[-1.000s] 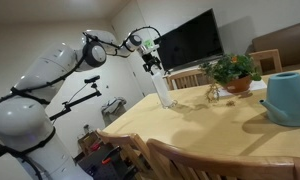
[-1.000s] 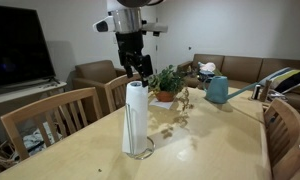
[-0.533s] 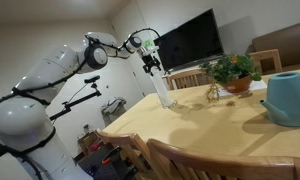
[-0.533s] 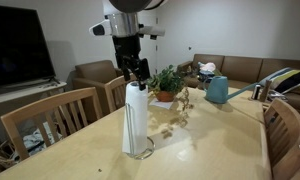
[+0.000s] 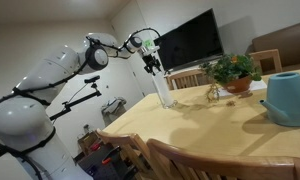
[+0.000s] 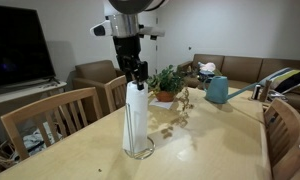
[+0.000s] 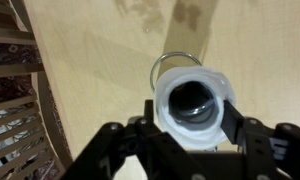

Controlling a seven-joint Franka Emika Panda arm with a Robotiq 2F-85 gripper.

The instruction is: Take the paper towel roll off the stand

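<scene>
My claw (image 7: 193,120) sits over the top end of the slim white cylinder of paper towel (image 7: 167,100). Its two black fingers (image 7: 148,118) stand partly spread, one on each side of the roll's upper rim. In the wrist view they lie right against the paper. I cannot tell whether they press on it or only flank it.

In both exterior views the claw (image 6: 137,72) (image 5: 150,64) points straight down onto the roll's top. The roll (image 6: 136,120) (image 5: 162,90) stands upright, with its long axis vertical and its open dark core facing up at my wrist. It is seated on the thin metal wire stand (image 7: 177,56), whose ring base rests on the pale wooden table (image 6: 205,150).

No brand, label or writing is legible on any item.

Beyond the roll, well apart from it on the same table, are a green potted plant in a terracotta pot (image 6: 168,84) and a teal watering-can-like vessel (image 6: 217,90).
</scene>
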